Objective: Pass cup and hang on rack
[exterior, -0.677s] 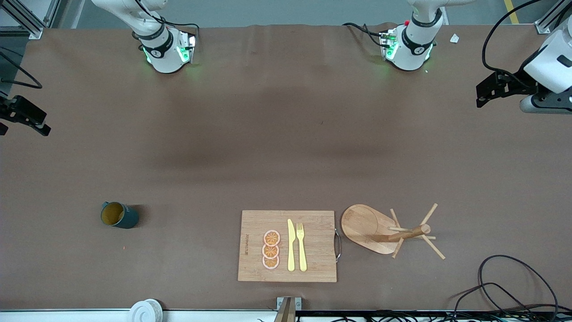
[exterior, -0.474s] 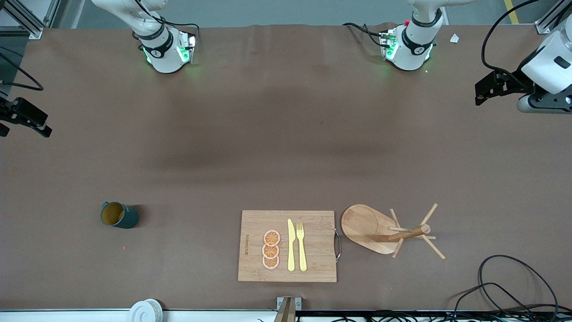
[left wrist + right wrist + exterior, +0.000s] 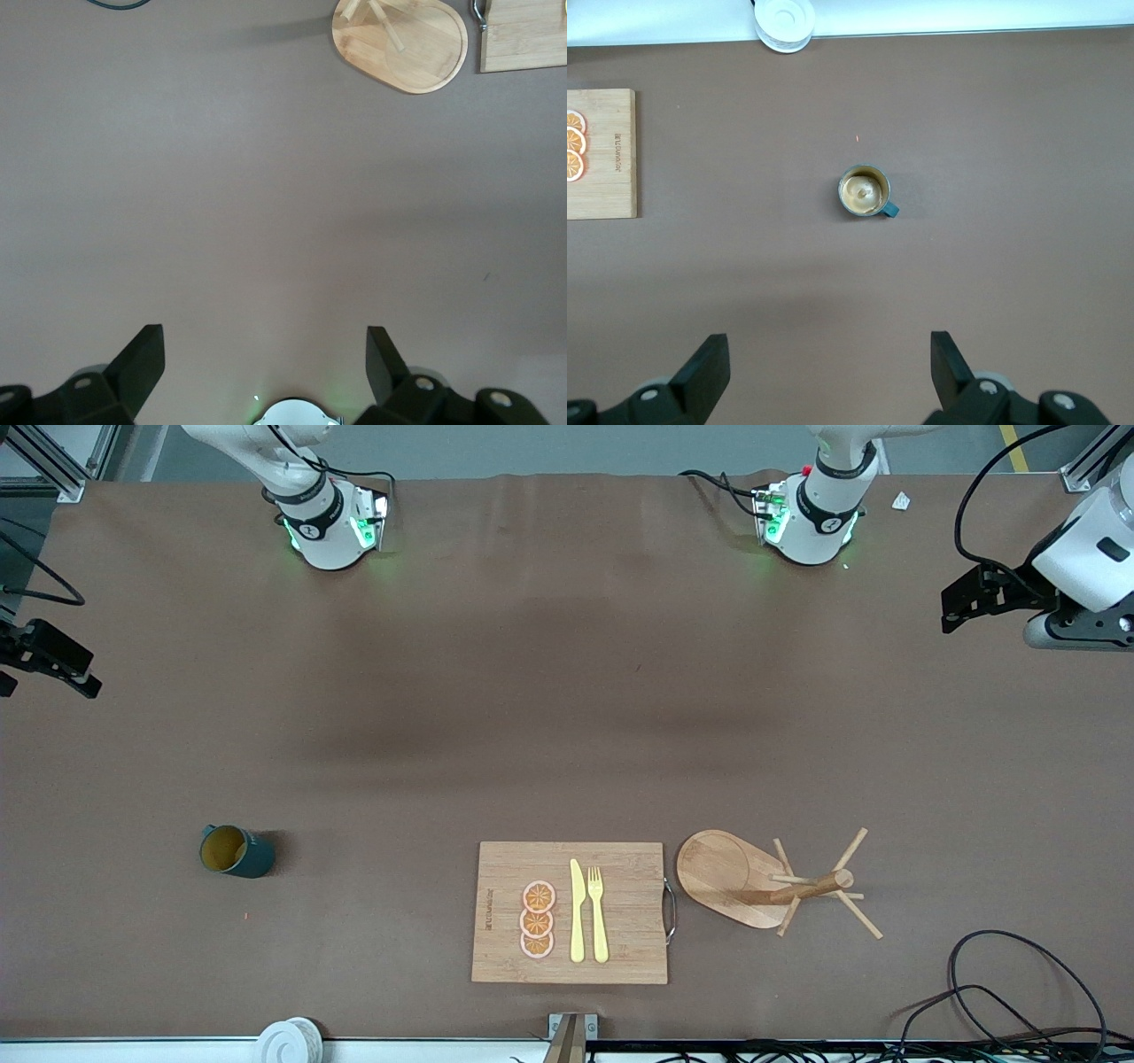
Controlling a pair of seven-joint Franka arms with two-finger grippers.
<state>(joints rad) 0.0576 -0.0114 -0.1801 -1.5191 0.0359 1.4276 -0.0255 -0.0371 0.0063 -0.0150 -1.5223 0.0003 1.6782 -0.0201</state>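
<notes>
Cup: the dark teal cup (image 3: 236,852) is standing upright on the brown surface (image 3: 567,717) toward the right arm's end, well apart from everything else, showing its mustard-brown inside; in the right wrist view the cup (image 3: 866,192) is sitting alone on bare surface.

Rack: the wooden rack (image 3: 769,880) is standing on its oval base toward the left arm's end, just beside the cutting board, its thin pegs sticking out from the central post; in the left wrist view the rack (image 3: 403,42) is showing its oval base.

Cutting board: the rectangular bamboo cutting board (image 3: 570,911) is lying between cup and rack, near the edge closest to the front camera.

On the board: three orange slices (image 3: 537,919) are lying in a row, with a yellow knife (image 3: 577,911) and a yellow fork (image 3: 598,913) side by side next to them.

Left claw: the left claw (image 3: 264,367) is hanging high over bare surface at the left arm's end, its fingers spread wide and gripping nothing.

Right claw: the right claw (image 3: 829,367) is hovering high over bare surface at the right arm's end, fingers spread wide and empty.

Cables: black cables (image 3: 992,992) are looping on the surface near the rack.
</notes>
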